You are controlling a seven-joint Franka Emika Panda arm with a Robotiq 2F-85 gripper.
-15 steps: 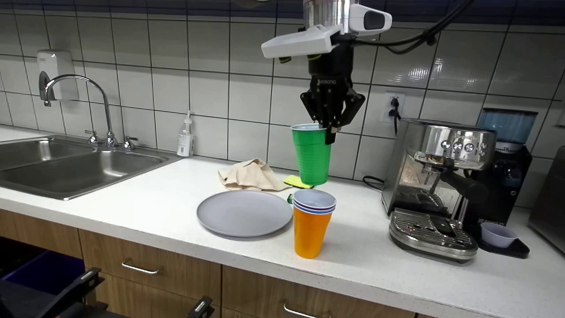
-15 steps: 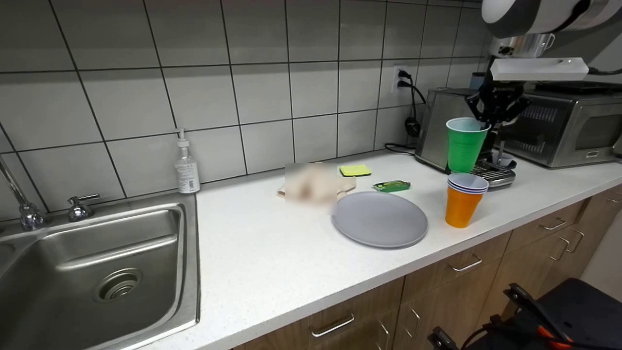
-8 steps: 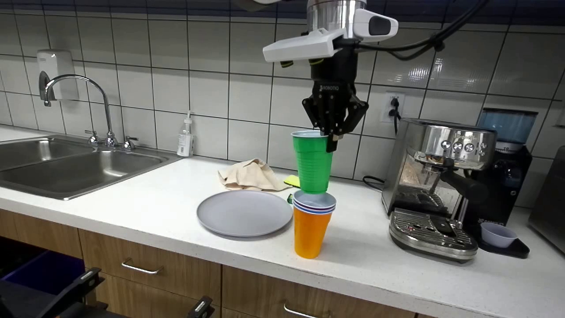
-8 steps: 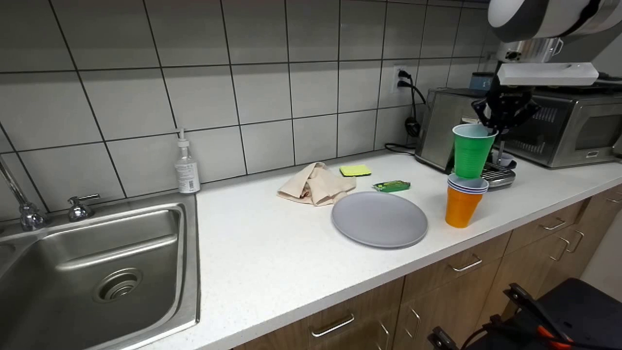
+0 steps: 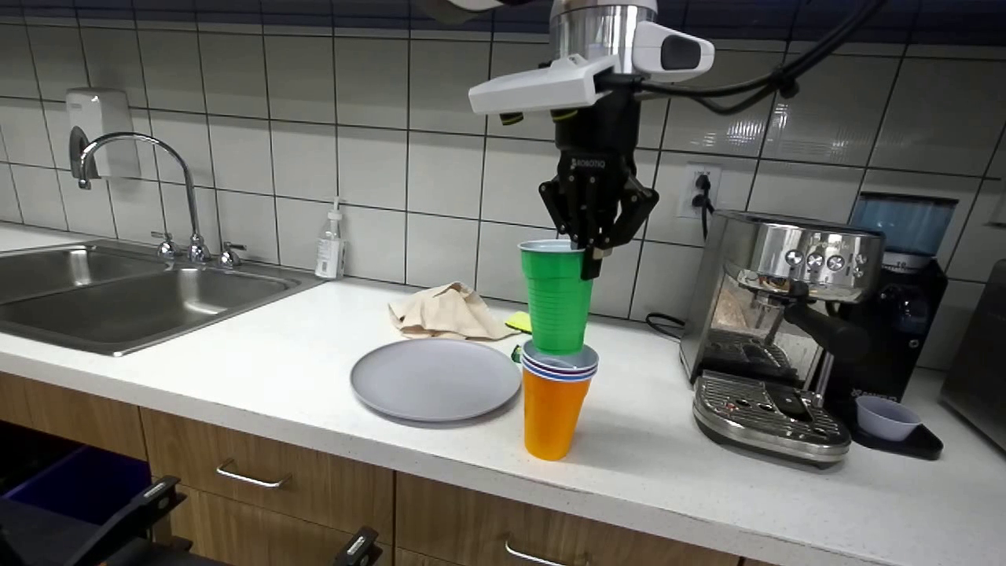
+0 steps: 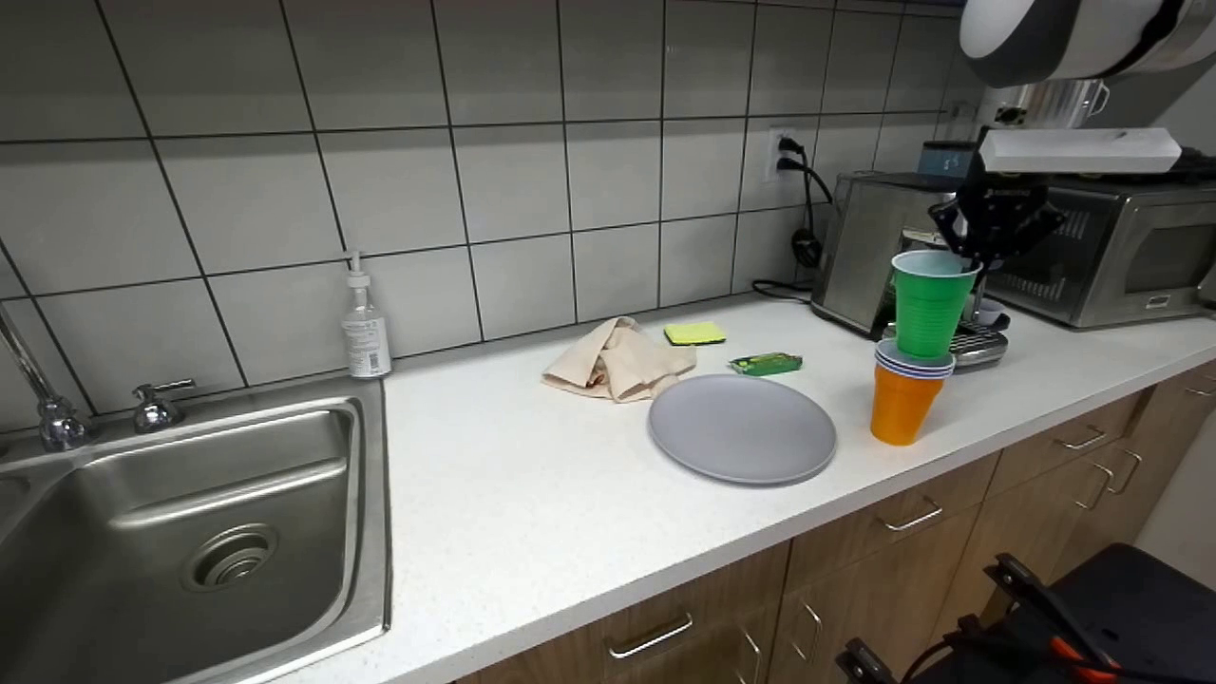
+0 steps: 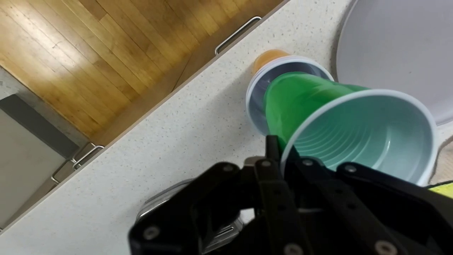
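A green cup (image 5: 558, 303) with a pale inside hangs from my gripper (image 5: 586, 258), which is shut on its rim, one finger inside the cup and one outside. The wrist view shows the cup's wall pinched between the fingertips, its mouth facing the camera (image 7: 282, 150). Directly below is a stack of cups (image 5: 554, 417) with pale rims, the lowest one orange, upright on the counter. The green cup's base overlaps the stack's open mouth in both exterior views. Whether the base has passed the top rim or hovers just over it I cannot tell. A grey plate (image 6: 741, 427) lies beside the stack.
A beige cloth (image 6: 617, 361), a yellow sponge (image 6: 694, 333) and a green packet (image 6: 766, 364) lie behind the plate. An espresso machine (image 5: 774, 338) stands to the right of the stack in an exterior view. The counter's front edge runs close by the stack. A sink (image 5: 149, 295) is further left.
My gripper has come down with the green cup, shifting slightly right in the second exterior view. The cup's base went from above the stack to overlapping its mouth. The stack and plate stayed put.
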